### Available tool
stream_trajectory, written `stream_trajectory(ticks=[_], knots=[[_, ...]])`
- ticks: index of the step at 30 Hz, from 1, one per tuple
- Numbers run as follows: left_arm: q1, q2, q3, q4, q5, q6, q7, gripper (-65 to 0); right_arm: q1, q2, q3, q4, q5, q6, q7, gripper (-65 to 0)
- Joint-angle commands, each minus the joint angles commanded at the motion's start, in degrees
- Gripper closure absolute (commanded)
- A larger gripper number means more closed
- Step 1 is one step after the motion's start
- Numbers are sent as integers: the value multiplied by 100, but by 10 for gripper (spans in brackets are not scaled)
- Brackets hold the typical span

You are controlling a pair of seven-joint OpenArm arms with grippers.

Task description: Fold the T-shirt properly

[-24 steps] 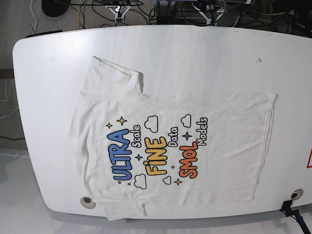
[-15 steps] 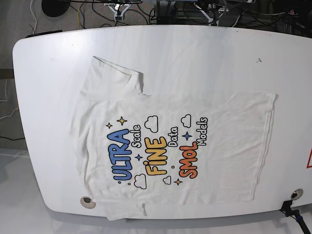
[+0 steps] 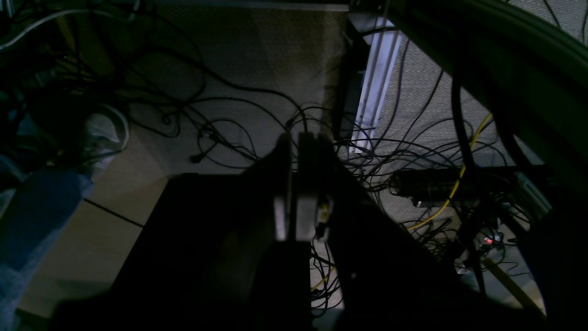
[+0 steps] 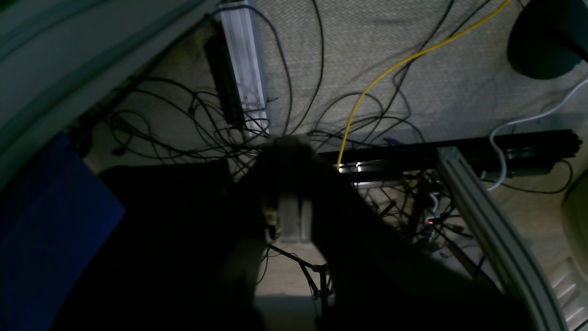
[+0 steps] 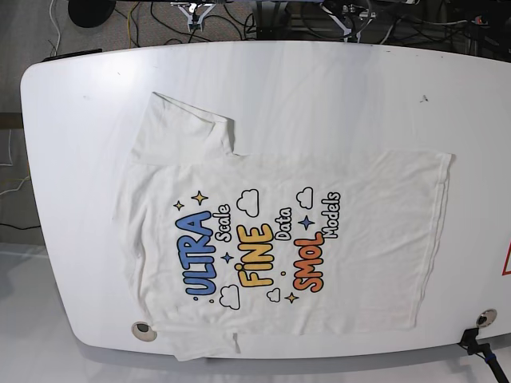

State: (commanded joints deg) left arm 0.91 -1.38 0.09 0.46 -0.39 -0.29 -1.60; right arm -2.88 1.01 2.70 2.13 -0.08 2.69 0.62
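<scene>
The T-shirt [image 5: 359,231] lies flat and print-up on the white table [image 5: 335,88], neck toward the left and hem toward the right. One sleeve [image 5: 188,128] spreads at the far left, while the other [image 5: 200,347] reaches over the near table edge. Both grippers are off the cloth, beyond the far table edge. My left gripper [image 3: 295,142] hangs shut over floor cables and holds nothing. Empty too, my right gripper [image 4: 288,147] is shut above the floor. In the base view only small parts of the right arm [image 5: 194,8] and left arm [image 5: 355,9] show at the top.
Round inserts sit in the table near the front left [image 5: 142,329] and front right [image 5: 485,317], with a black clamp [image 5: 479,351] at the front right corner. Tangled cables, a yellow cable [image 4: 390,69] and aluminium frame rails [image 4: 477,220] cover the floor behind the table.
The arm parts at the top edge of the base view have shifted slightly, the one on the right a little rightward. The T-shirt has not moved.
</scene>
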Motion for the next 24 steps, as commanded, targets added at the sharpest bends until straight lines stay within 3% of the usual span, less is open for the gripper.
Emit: stream_trajectory(ticks=[5, 6, 24], knots=[[11, -17, -2, -4, 19, -19, -7, -5, -12, 39, -37, -9, -2, 21, -7, 0], [66, -6, -6, 69, -14, -29, -84, -4, 9, -18, 22, 44, -38, 101, 19, 0], [77, 2, -12, 61, -16, -43, -127, -4, -6, -14, 17, 63, -62, 97, -16, 0]])
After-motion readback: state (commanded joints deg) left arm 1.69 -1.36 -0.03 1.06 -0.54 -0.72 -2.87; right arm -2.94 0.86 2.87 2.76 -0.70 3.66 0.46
